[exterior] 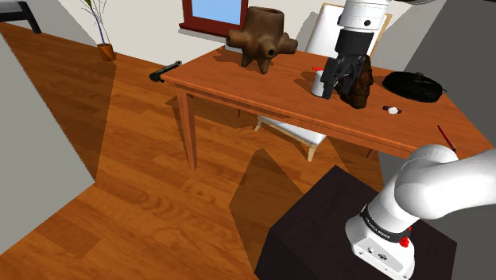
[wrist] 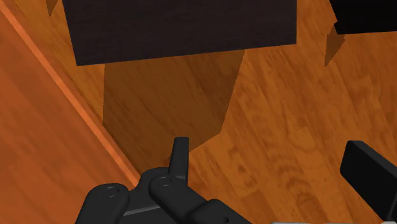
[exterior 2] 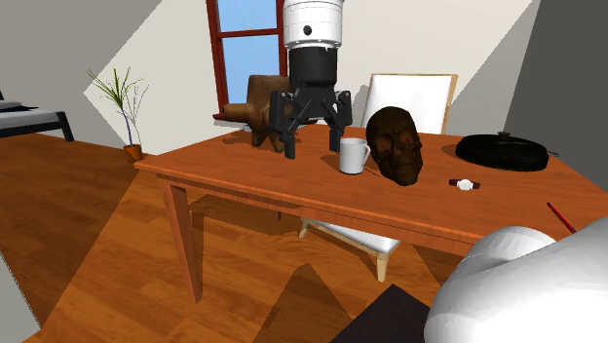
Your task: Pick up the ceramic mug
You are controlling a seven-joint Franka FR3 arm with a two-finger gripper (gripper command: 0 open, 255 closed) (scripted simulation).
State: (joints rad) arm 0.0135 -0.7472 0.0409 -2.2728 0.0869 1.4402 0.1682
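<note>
Showed a wooden table (exterior: 238, 83) on a plank floor (exterior: 119, 159), below a red-framed window (exterior 2: 248, 39). Offered bare tabletop along the second exterior view's near edge, with a white chair (exterior 2: 414, 93) behind. Placed the white mug (exterior 2: 352, 155) upright mid-table, just beside a dark skull (exterior 2: 396, 143), with a stump carving (exterior: 261, 40) beyond. Set the gripper (exterior 2: 314, 132) in the air short of the mug, fingers spread apart, empty.

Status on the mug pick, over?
Gripper open, above the table, holding nothing. White mug upright, not held. Dark brown head close beside the mug's handle side.
</note>
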